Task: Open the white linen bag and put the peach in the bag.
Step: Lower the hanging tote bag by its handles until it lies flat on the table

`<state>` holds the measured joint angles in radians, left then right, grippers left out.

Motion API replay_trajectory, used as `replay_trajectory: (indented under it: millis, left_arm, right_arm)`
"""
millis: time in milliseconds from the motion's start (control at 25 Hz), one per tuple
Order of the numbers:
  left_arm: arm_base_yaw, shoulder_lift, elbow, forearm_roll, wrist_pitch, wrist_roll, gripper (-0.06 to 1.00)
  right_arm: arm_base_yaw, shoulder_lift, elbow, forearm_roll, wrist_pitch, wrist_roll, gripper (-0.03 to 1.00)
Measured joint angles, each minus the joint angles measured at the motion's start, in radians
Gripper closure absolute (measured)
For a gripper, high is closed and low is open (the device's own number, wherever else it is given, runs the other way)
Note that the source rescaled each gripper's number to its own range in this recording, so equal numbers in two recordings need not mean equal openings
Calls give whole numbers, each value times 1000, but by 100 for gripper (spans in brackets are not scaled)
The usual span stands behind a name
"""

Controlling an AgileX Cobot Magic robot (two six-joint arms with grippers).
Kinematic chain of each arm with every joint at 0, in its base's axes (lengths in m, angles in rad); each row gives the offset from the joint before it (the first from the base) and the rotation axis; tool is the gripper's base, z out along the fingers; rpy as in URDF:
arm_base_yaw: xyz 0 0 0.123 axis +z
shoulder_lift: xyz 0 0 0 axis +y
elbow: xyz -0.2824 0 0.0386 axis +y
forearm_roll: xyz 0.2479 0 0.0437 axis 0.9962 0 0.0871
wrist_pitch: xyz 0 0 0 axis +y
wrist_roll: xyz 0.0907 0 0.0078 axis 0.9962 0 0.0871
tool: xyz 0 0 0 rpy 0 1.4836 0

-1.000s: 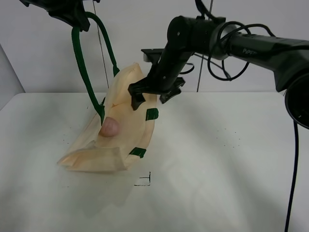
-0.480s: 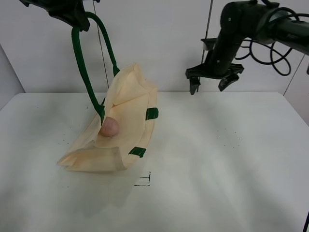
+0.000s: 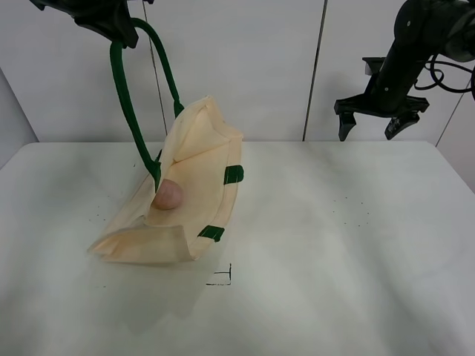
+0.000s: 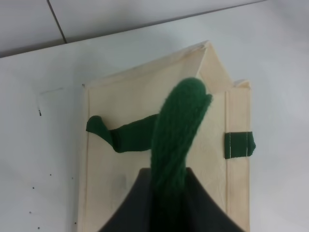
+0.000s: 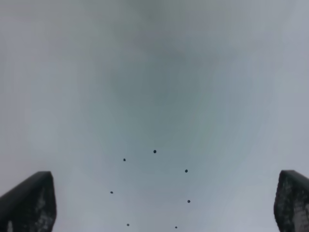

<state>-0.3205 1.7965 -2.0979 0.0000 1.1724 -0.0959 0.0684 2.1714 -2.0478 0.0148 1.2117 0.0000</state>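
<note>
The white linen bag (image 3: pixel 194 178) lies tilted on the table, its mouth held open. My left gripper (image 3: pixel 119 30) is shut on one dark green handle (image 3: pixel 126 104) and holds it high above the bag; the left wrist view shows that handle (image 4: pixel 176 125) between the jaws over the bag (image 4: pixel 120 193). The peach (image 3: pixel 168 194) rests inside the bag's opening. My right gripper (image 3: pixel 377 122) is open and empty, high at the far right, well away from the bag. In the right wrist view its fingertips (image 5: pixel 26 203) stand wide apart over bare table.
A small black corner mark (image 3: pixel 223 278) is drawn on the white table (image 3: pixel 334 259) in front of the bag. Several tiny black dots (image 3: pixel 352 215) mark the table's right side. A wall stands close behind the table.
My right gripper has pulled away from the bag's upper edge and swung far to the right. The bag, peach and left gripper have not moved.
</note>
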Motion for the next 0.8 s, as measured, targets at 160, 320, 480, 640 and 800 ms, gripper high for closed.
replay_trajectory:
  millis: [160,320,480,640,800]
  left_arm:
    - [0,0,0,0,0,0,94]
    - [0,0,0,0,0,0,94]
    - [0,0,0,0,0,0,94]
    - [0,0,0,0,0,0,94]
    - [0,0,0,0,0,0,94]
  right_arm:
    - [0,-90,75,0,-1,0,-3]
    - [0,-265,275,0,-2,0,-3]
    - [0,-510,545,0,-2,0,-3]
    - [0,-791,823,1,-1,0,-3]
    - [0,-1063,1067,1,1,0,-3]
